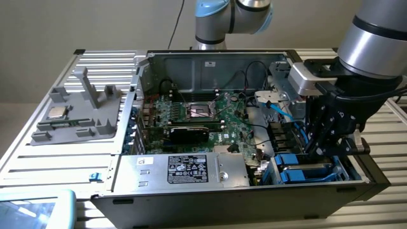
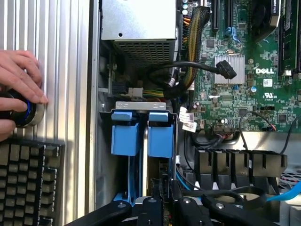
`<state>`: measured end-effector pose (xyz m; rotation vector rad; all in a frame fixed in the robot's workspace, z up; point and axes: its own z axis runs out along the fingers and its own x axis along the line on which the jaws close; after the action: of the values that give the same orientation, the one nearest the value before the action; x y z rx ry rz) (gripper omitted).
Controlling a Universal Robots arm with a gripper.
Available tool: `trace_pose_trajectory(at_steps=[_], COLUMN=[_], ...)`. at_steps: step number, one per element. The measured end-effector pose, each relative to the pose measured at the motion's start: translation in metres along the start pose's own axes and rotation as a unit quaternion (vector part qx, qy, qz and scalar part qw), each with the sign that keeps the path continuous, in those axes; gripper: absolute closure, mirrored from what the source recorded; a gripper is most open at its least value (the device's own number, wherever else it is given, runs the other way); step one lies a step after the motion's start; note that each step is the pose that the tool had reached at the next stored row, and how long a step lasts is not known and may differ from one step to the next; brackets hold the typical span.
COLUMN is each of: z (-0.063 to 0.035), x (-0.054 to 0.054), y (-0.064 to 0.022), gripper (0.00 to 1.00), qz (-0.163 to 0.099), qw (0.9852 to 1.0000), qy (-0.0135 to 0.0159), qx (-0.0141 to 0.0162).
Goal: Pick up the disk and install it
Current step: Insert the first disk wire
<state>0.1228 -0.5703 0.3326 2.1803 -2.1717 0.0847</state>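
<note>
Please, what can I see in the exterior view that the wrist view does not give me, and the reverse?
Exterior view adds: the processor chip on a grey fixture beside the case. Wrist view adds: a person's hand on a knob, and a keyboard. Shared: the motherboard, the blue-framed disk, the claw at it.
</note>
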Motion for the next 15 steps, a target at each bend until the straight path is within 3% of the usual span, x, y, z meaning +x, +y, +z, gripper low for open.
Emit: trace_pose_trajectory(at_steps=[8,15], z=[0.0019,0.0022], x=[-0.0006,-0.0008], y=[0.0000,0.0003], gripper=[0.83,0.83], qz=[0.000,0.001], qw=[1.0000,1.0000], qy=[0.0032,0.0042], qx=[-0.0001,-0.0001])
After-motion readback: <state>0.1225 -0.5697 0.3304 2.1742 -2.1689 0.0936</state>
